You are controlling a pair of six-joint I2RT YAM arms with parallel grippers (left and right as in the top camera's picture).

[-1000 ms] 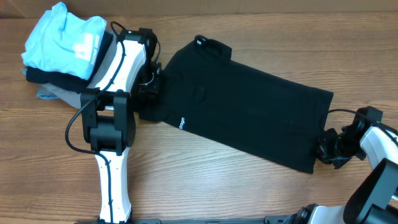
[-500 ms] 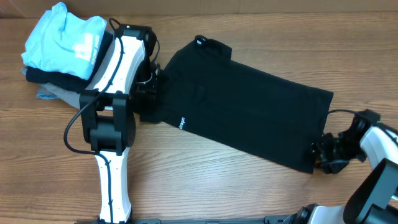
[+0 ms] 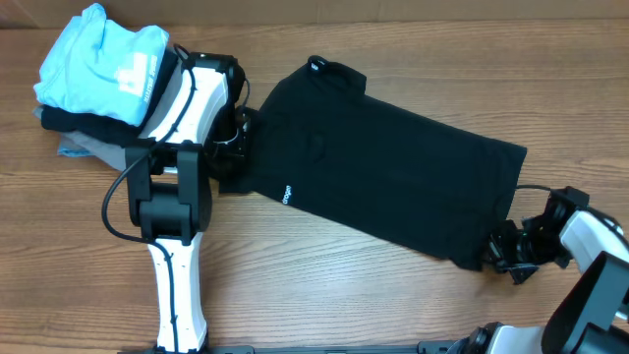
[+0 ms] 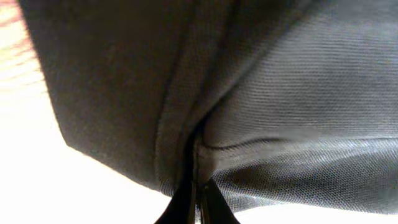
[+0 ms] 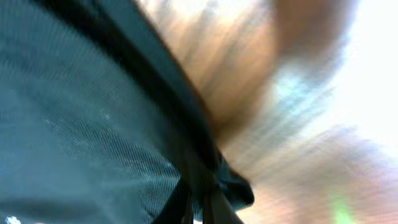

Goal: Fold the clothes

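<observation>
The clothes are a black polo shirt (image 3: 383,177) lying flat and slanted across the wooden table, collar at the upper left, a small white logo near its lower left edge. My left gripper (image 3: 239,147) is shut on the shirt's left edge; in the left wrist view its fingers (image 4: 198,202) pinch a fold of black fabric (image 4: 280,112). At the lower right hem corner my right gripper (image 3: 496,254) is shut on the cloth; the right wrist view shows its gripper (image 5: 198,208) closed on the dark hem (image 5: 93,124).
A pile of folded garments stands at the back left, a light blue shirt (image 3: 103,59) on top of dark and grey pieces (image 3: 88,147). The left arm's white link (image 3: 182,108) lies beside that pile. Bare wooden table (image 3: 354,285) runs along the front.
Both grippers have closed on the shirt's edges. The right gripper has slid left and down to the hem corner, bunching it slightly. The left gripper shifted little.
</observation>
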